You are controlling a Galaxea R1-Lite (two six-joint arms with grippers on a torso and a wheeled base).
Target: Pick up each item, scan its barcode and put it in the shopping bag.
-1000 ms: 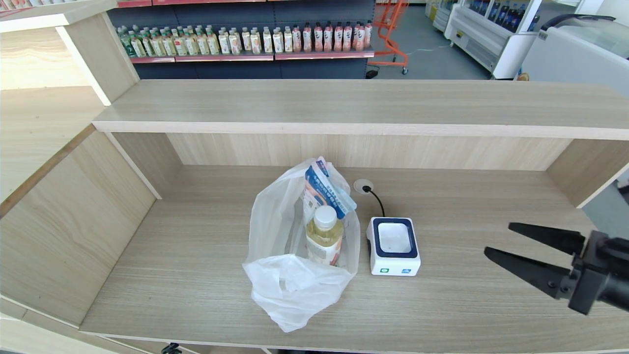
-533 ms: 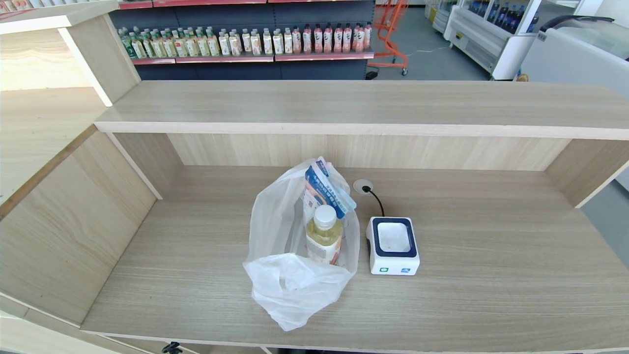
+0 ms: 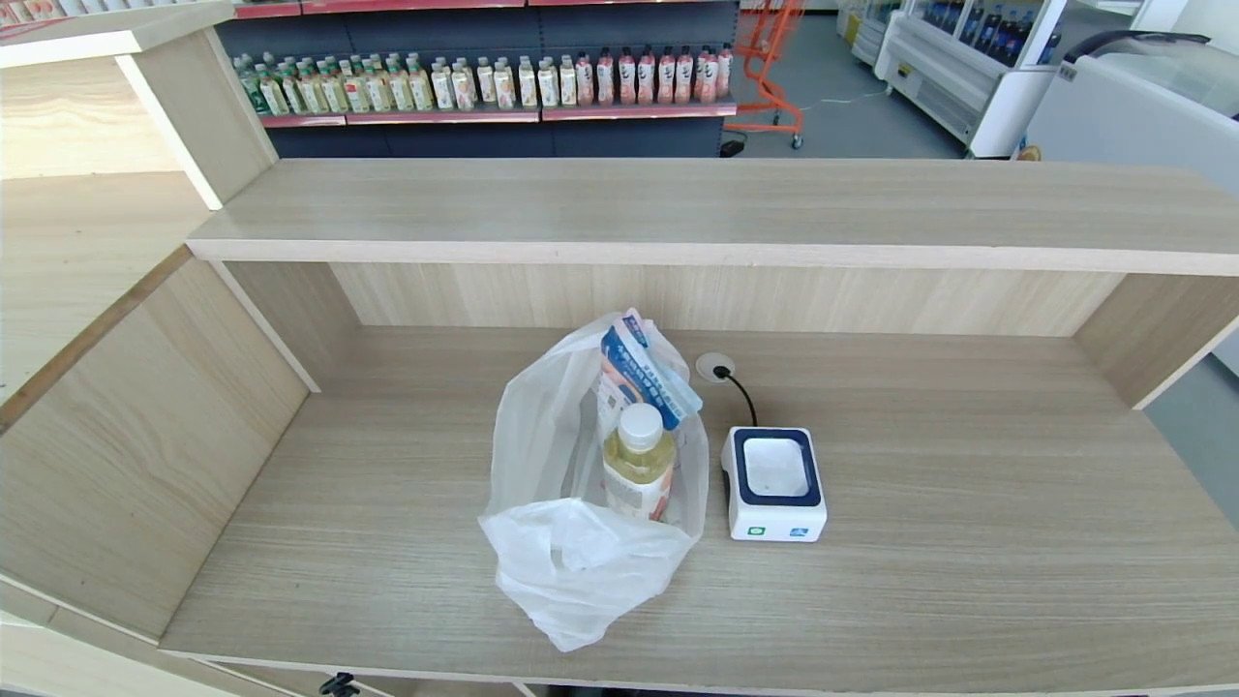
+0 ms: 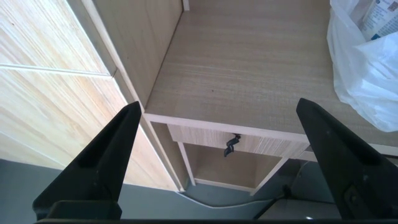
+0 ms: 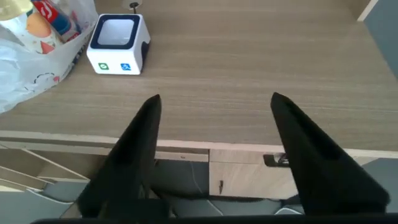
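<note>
Nearest, the left gripper [image 4: 219, 104] and right gripper [image 5: 215, 98] hang in front of the counter's [image 3: 968, 581] near edge. Each has its jaws spread wide with nothing between them (a parked pose, I judge, since no item is in hand). On the counter the white plastic shopping bag [image 3: 581, 561] slumps with its mouth gaping, ready for goods to drop in. A capped bottle of yellow drink [image 3: 639, 465] stands upright inside, with a blue-and-white packet [image 3: 641, 373] leaning behind it. Just beside the bag sits the barcode scanner [image 3: 774, 484], window up, which keeps the carry from scan to bag short. Its cable [image 3: 743, 395] runs back to a grommet [image 3: 715, 367].
</note>
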